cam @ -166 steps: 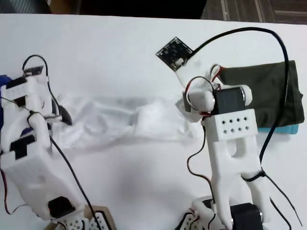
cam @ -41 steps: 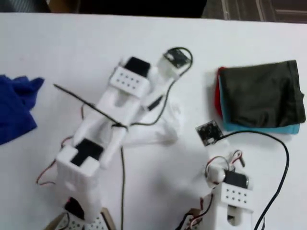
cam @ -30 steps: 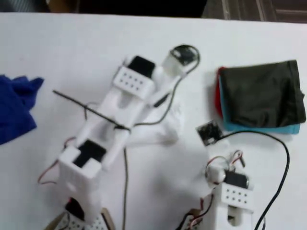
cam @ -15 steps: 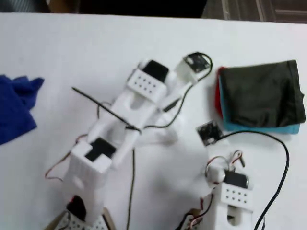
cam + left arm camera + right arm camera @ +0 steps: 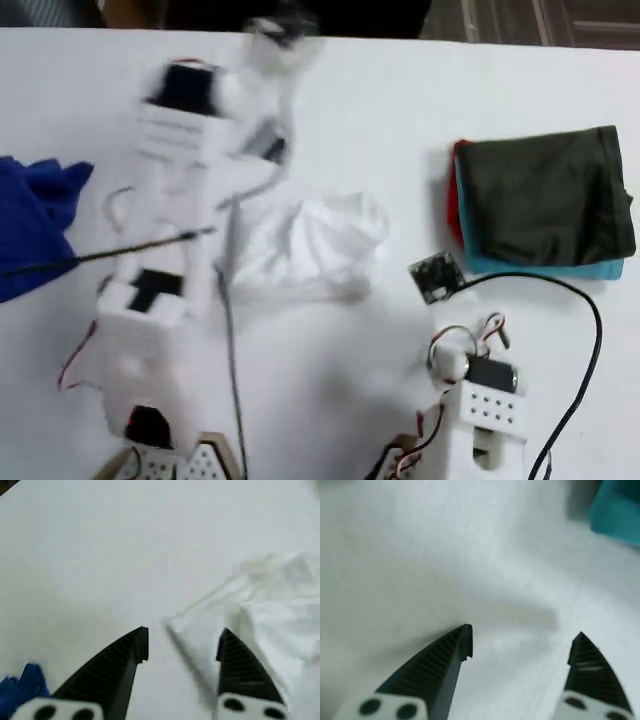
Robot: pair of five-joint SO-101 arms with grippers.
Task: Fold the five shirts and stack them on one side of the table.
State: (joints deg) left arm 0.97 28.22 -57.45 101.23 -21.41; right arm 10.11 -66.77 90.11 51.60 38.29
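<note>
High view looks down on a smooth white surface with a white shirt lying near its middle, a thin, soft cloth folded into a small, wrinkled, roughly rectangular packet. At the left edge lies a blue shirt, loose and rumpled. On the right side sits a neat stack: a dark olive shirt folded into a flat rectangle on top, a teal shirt showing as a strip beneath its near edge, and a red shirt as a narrow sliver along its left edge. The white plastic left arm stretches up the surface between the blue shirt and the white one, overlapping the white shirt's left side. The right arm sits folded at the near edge, well apart from the white shirt and below the stack. The left end effector hangs with its ribbed black fingers spread and nothing between them, over bare surface at the white shirt's edge. The right end effector is likewise spread and empty above bare surface.
</note>
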